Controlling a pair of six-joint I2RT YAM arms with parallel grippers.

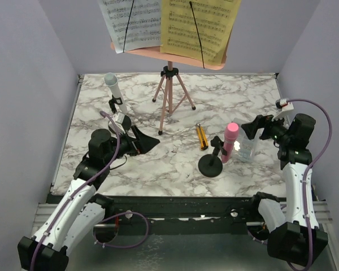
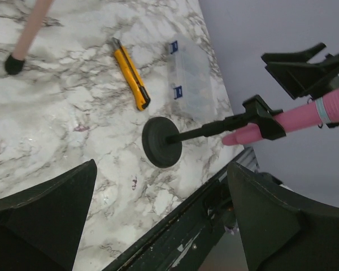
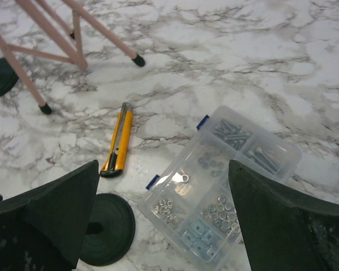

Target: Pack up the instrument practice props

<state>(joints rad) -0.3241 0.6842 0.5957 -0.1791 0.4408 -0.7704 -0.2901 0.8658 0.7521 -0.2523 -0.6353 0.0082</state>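
The pink music rack (image 1: 169, 55) stands on its pink tripod (image 1: 168, 96) at the back, holding a white page (image 1: 130, 22) and a yellow page (image 1: 200, 25). A grey-white microphone (image 1: 113, 86) sits in a black mount (image 1: 117, 106) at the back left. The pink microphone (image 1: 230, 141) rests in a second mount with a black round base (image 1: 210, 165) near the front. My left gripper (image 1: 144, 140) is open and empty, left of that base (image 2: 163, 141). My right gripper (image 1: 254, 127) is open and empty, hovering above the clear box.
A yellow-and-black cutter (image 1: 202, 136) lies between the tripod and the pink microphone. A clear plastic box (image 3: 220, 186) of nuts and screws sits right of the pink microphone. The table's dark front edge (image 2: 175, 226) runs under my left gripper. Purple walls enclose the table.
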